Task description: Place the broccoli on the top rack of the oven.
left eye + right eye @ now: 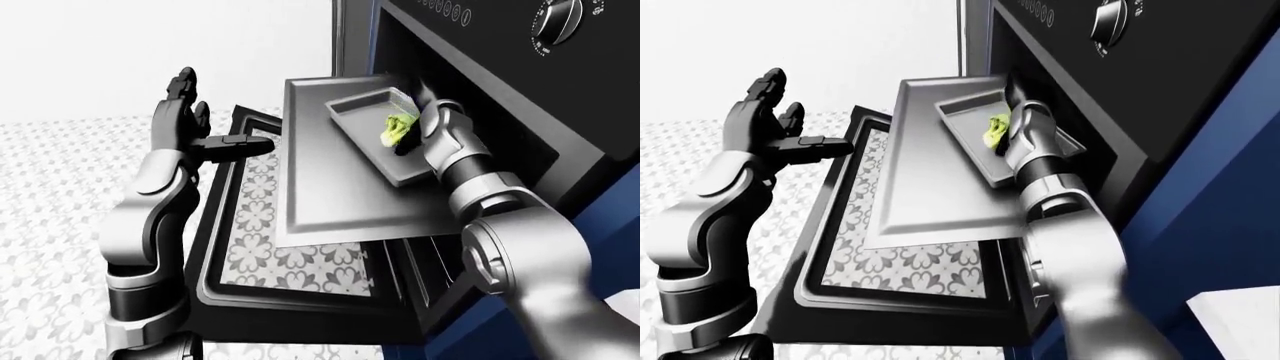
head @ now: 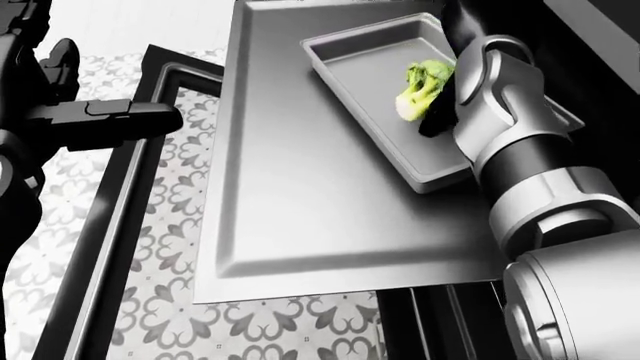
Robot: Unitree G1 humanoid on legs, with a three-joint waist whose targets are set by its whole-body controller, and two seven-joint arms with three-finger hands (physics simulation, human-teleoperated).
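Nearby, the left hand (image 1: 190,120) hangs spread and empty over the oven door (image 1: 215,247). Further in, the right hand (image 2: 445,105) seems clamped on the broccoli (image 2: 420,88), low over the tray (image 2: 365,64). Light, brittle florets; the stalk looks the safest hold.

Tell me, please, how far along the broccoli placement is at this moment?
Done: the oven door is open and the rack pulled out. In hand: the right hand holds the broccoli low over the tray. Left: releasing it and withdrawing. The left hand is open, idle.
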